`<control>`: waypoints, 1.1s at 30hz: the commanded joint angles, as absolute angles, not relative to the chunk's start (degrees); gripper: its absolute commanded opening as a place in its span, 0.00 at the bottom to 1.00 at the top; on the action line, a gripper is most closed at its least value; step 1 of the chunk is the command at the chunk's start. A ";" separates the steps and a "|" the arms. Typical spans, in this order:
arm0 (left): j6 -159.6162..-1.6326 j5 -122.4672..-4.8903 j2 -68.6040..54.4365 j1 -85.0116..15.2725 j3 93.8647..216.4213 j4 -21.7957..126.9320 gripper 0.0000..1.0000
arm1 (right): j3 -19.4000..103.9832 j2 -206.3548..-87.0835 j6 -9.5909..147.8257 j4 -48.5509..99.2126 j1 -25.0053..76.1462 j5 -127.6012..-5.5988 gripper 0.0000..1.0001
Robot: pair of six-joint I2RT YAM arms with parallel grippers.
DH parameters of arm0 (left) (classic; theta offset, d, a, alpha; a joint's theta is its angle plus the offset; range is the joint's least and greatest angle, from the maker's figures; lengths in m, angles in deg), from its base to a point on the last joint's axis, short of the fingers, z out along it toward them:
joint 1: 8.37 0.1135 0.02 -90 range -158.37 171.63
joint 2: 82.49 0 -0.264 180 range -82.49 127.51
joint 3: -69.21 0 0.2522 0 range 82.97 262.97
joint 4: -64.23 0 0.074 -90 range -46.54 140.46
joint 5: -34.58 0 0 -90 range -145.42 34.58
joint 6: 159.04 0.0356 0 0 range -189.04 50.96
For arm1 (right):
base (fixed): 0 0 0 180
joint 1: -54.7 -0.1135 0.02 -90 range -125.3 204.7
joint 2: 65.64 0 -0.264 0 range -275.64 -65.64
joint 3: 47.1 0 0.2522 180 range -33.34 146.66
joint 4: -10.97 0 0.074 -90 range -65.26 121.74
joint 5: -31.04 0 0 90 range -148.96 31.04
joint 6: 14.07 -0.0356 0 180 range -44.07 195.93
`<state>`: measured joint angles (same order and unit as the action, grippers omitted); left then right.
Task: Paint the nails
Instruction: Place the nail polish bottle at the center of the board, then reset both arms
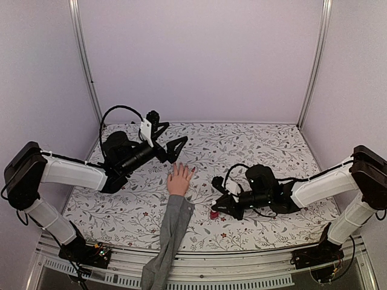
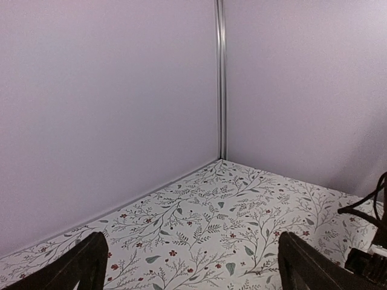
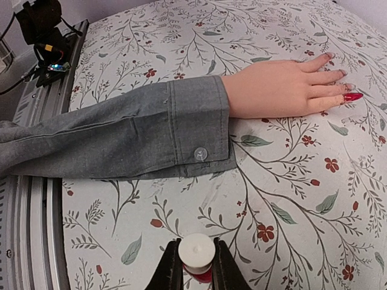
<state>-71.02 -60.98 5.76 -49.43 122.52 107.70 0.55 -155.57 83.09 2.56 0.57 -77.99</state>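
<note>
Nails [image 3: 352, 96]: tiny, likely hard and slick; brush-touch only.
Right gripper [image 3: 196, 261] jaws clamp polish bottle [image 3: 196, 248]; left gripper [image 1: 169, 140] jaws wide, empty.

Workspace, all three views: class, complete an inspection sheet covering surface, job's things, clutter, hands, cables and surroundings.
Surface: floral tablecloth, lying flat.
Job's things: mannequin hand palm down, in a grey sleeve; one nail red, the others too small to judge; polish bottle with a white cap.
Clutter: nothing seen.
Hands: left hand open, raised, empty; right hand closed on the polish bottle.
Cables: black loops on both arms.
Surroundings: lilac walls, metal corner posts.
</note>
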 commanded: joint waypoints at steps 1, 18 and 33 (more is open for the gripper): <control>-70.51 -60.67 4.50 -48.64 122.24 108.36 1.00 | -0.67 -157.47 85.92 -0.76 -1.00 -71.97 0.02; -69.66 -60.51 4.43 -48.65 122.53 108.16 1.00 | -3.18 -155.60 86.04 -2.26 -2.25 -72.75 0.37; -71.01 -60.21 3.86 -48.56 128.77 95.37 1.00 | -1.09 -142.23 83.51 6.49 -1.68 -76.28 0.99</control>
<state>-70.59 -60.46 5.54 -49.38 125.45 101.16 -3.06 -146.91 84.51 2.15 -1.92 -74.95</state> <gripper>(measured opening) 0.996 0.989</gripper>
